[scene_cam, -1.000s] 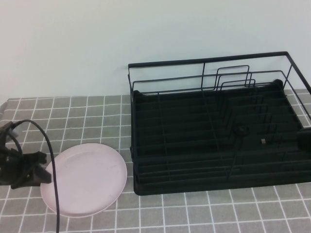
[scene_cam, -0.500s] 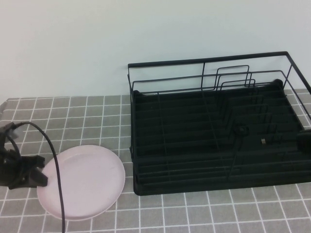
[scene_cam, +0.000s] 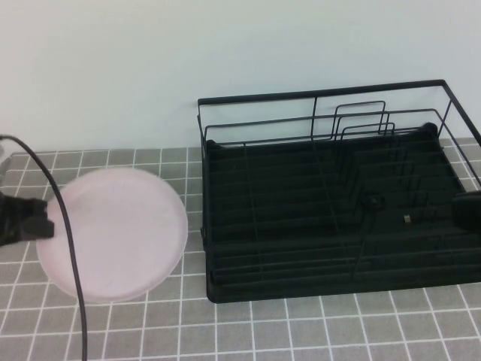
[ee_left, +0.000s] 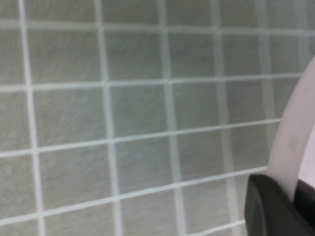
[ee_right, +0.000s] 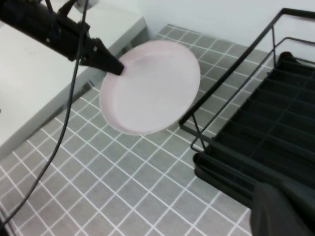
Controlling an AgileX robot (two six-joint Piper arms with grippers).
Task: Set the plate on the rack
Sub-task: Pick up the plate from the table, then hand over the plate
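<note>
Nearest the robot's own side, the worktop (scene_cam: 301, 331), covered in a grey tile-pattern cloth with pale grid lines, lies bare along its front edge. A black cable (scene_cam: 64, 248) from the left arm loops down across the left part of the scene and passes in front of the plate in the high view.

The left gripper (scene_cam: 34, 222) sits at the left edge of the worktop, closed on the left rim of the plate (scene_cam: 113, 233). The right wrist view shows the pale pink plate lifted clear of the worktop and tilted, with the gripper's dark fingers (ee_right: 106, 61) clamped on its edge. In the left wrist view one dark finger and a sliver of the plate's rim (ee_left: 295, 142) appear against the tiled cloth.

To the plate's right, near but apart from it, stands the rack (scene_cam: 331, 218), black wire on a black tray base, with upright dividers and a raised rail at the back. Its left wall stands between the plate and the slots.

The right gripper (scene_cam: 467, 207) shows only as a dark shape at the right edge over the rack; it is shut.

Behind everything is a plain pale wall (scene_cam: 225, 53).
</note>
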